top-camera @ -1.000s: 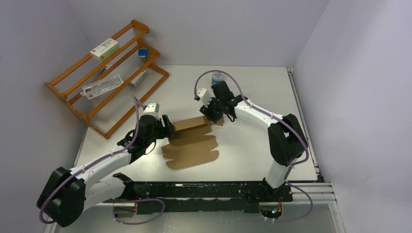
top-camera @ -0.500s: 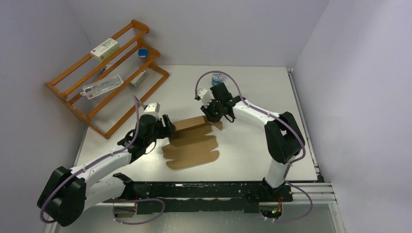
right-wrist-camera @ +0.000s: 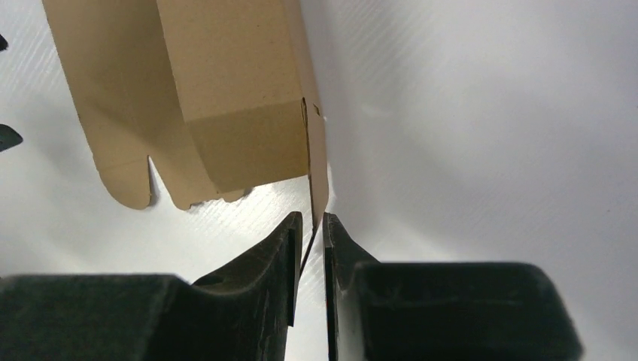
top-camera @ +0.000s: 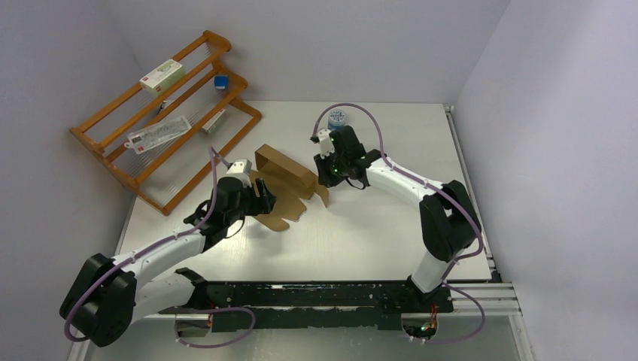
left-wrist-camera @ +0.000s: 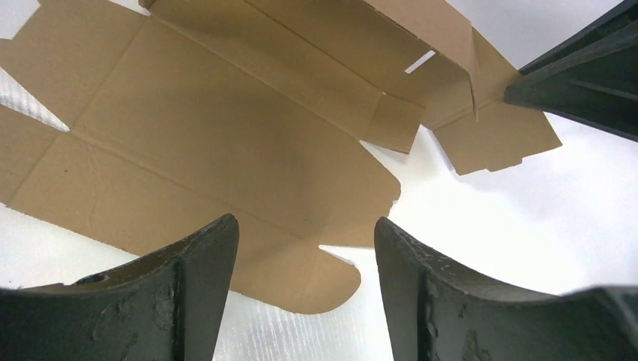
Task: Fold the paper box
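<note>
We look down on a pale, glossy table [top-camera: 391,226] boxed in by plain grey-violet walls [top-camera: 338,45]. Near its middle, between the two arms, sits the paper box [top-camera: 280,179], a brown die-cut cardboard sheet that is partly folded. Its far long panel stands up as a raised wall. The rest slopes down toward the left arm and ends in rounded flaps and tabs against the table. From the left wrist we see crease lines, a narrow slot and a small tabbed flap raised off the white surface.

The right gripper [right-wrist-camera: 310,226] is pinched on a thin edge of the cardboard at the box's right end. From the right wrist, the sheet's edge runs straight down into the narrow gap between the two dark fingertips. The left gripper [left-wrist-camera: 305,233] hovers at the box's left, near edge with its jaws spread wide and only the sheet below them. We cannot tell whether they touch it.

Further out, a wooden rack [top-camera: 213,37] stands at the far left. It carries a white printed carton [top-camera: 161,75], a small blue item [top-camera: 220,81] and a clear packet [top-camera: 158,134]. A round blue-and-white container [top-camera: 336,117] sits just behind the right arm's wrist.
</note>
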You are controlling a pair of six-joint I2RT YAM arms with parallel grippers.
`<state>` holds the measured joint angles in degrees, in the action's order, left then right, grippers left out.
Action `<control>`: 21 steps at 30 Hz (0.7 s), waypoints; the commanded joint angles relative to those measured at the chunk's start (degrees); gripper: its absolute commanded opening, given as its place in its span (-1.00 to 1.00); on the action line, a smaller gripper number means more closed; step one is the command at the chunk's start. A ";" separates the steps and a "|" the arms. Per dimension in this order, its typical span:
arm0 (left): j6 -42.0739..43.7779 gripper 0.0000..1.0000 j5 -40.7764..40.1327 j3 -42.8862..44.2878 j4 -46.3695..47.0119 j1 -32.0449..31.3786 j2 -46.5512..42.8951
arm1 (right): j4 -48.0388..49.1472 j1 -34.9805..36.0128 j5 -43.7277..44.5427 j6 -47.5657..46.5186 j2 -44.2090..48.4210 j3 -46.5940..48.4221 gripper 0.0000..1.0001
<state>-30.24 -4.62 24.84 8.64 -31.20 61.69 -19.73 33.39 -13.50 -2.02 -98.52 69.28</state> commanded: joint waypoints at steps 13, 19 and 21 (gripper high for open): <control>4.87 0.44 7.68 -0.28 11.74 0.17 1.29 | 2.74 2.49 6.61 -1.49 2.16 -2.49 -0.41; 9.37 0.44 7.09 0.41 20.73 -4.60 8.37 | 4.41 3.06 7.88 -1.64 -0.02 -1.77 -0.42; 10.10 0.44 4.91 1.26 22.73 -7.31 11.76 | 4.71 3.11 8.19 -2.02 -0.51 -1.65 -0.48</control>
<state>-24.01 0.82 24.82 22.96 -34.22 68.86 -17.08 36.40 -7.01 -3.09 -97.58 66.63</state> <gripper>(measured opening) 0.722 0.282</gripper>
